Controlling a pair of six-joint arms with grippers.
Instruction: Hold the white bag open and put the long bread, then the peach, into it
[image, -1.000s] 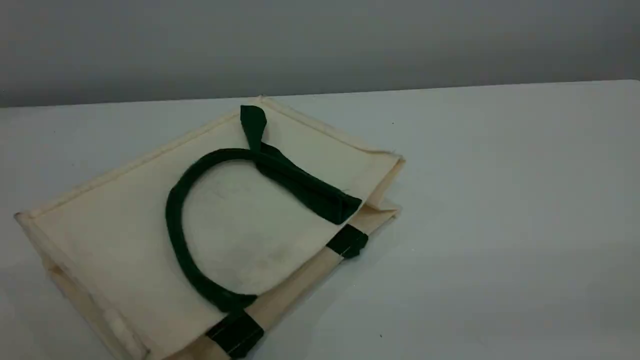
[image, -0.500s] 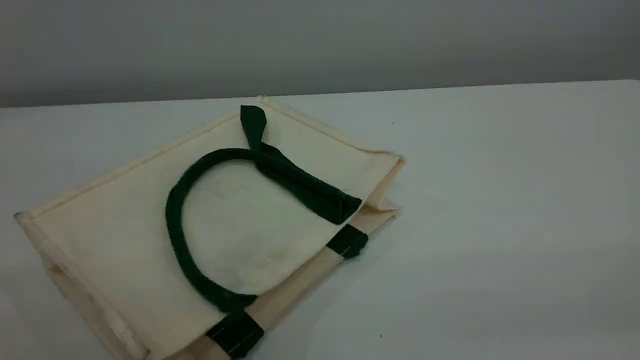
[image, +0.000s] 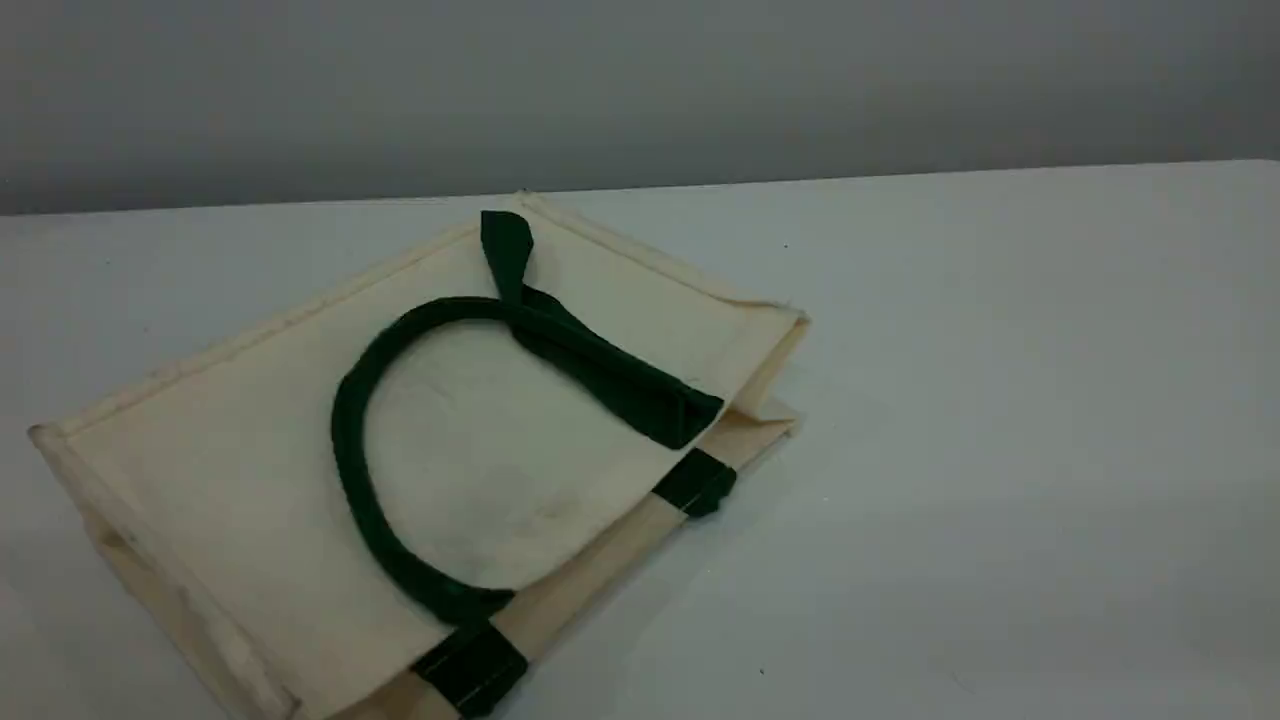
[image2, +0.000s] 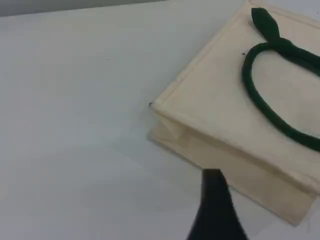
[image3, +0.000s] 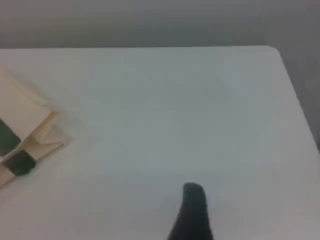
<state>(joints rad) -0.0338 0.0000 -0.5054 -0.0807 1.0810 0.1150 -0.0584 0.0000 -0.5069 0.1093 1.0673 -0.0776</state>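
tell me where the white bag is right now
The white bag lies flat on the table, on the left half of the scene view, its green handle folded across its upper face and its mouth toward the table's middle.

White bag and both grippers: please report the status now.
Left gripper open, empty, above the table beside the bag's bottom end. Right gripper open, empty, over bare table. White bag flat, mouth closed, handle lying on top. Bread, peach not in view.
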